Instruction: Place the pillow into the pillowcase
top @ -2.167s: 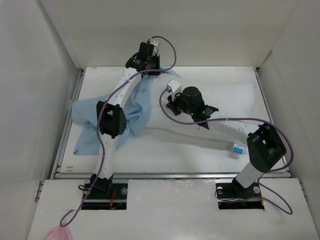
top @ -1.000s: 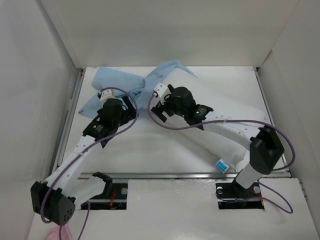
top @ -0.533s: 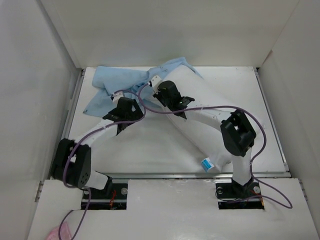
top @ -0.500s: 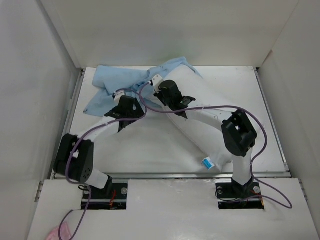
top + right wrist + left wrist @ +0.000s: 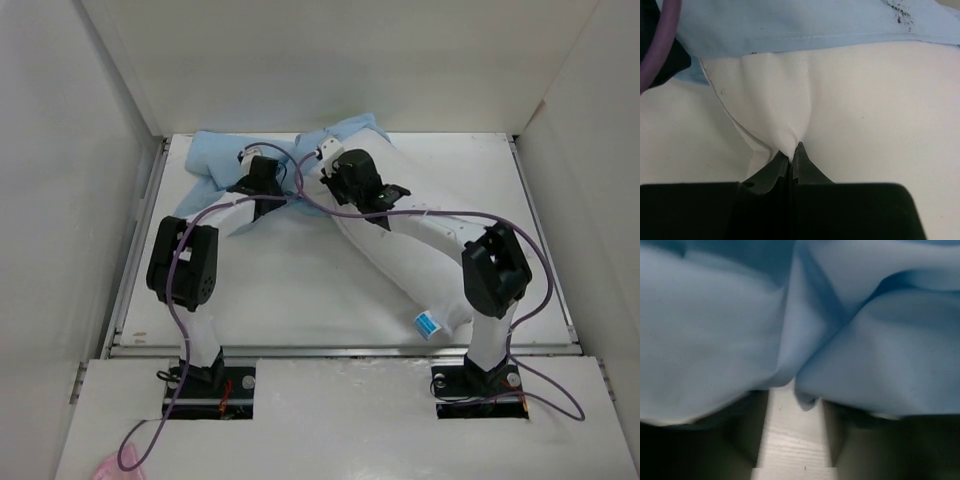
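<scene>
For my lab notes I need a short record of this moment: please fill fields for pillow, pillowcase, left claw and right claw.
pillow: lies diagonally on table, far end under pillowcase edge, tag at near end
pillowcase: bunched far left, pillow mostly outside
left claw: jaws apart around a pillowcase fold
right claw: shut, pinching pillow fabric

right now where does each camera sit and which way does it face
top: fixed above and behind the robot, looking down on the table; left arm and right arm show whole.
left wrist: on the left arm, facing blue pillowcase folds close up; left pincer blurred at bottom.
right wrist: on the right arm, looking along the right pincer, shut on the pillow.
shared: the pillowcase shows in all three views.
</scene>
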Available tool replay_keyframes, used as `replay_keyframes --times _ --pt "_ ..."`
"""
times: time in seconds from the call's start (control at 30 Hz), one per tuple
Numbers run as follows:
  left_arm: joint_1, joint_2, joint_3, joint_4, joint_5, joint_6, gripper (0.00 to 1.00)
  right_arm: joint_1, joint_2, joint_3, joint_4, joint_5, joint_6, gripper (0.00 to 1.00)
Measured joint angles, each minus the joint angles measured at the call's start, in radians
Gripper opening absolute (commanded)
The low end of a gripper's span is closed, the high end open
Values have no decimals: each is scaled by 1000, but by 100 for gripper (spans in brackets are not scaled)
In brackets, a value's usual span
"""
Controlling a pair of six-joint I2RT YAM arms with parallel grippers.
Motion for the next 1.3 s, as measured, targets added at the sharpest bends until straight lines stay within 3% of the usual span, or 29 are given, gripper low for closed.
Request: replay_keyframes --times 0.03,0.07,0.27,0.43,0.63,0.8,1.1,1.17,1.2,1.23,1.27,1.3 --pt "0 21 27 -3 13 12 2 -5 -2 0 0 -8 9 0" --pt "-1 37 45 0 23 12 0 -9 -3 0 0 -15 19 0" --pt "-64 -8 29 4 27 45 0 -24 -3 1 20 -56 89 0" --pt "-193 -290 -85 -15 10 60 0 -26 -8 -13 82 -44 126 0" --pt "-350 -611 -105 -96 3 66 0 12 -76 -14 183 -48 158 0" --pt "-459 -646 -129 -174 10 11 0 78 -58 -5 240 -20 289 0" --pt "-514 -626 -388 -130 137 -134 0 119 -24 -98 332 -34 585 0" --pt "-523 -625 -391 -111 167 -132 0 119 -24 -101 336 -77 591 8" --pt "-529 -626 -391 -108 177 -127 0 117 -26 -110 347 -113 582 17" --pt "-534 -626 -386 -114 184 -122 5 113 -30 -123 357 -156 575 39" --pt "-541 -624 -376 -145 186 -115 17 108 -35 -141 373 -212 568 52" --pt "-549 -622 -353 -199 182 -110 31 105 -43 -159 379 -269 554 57"
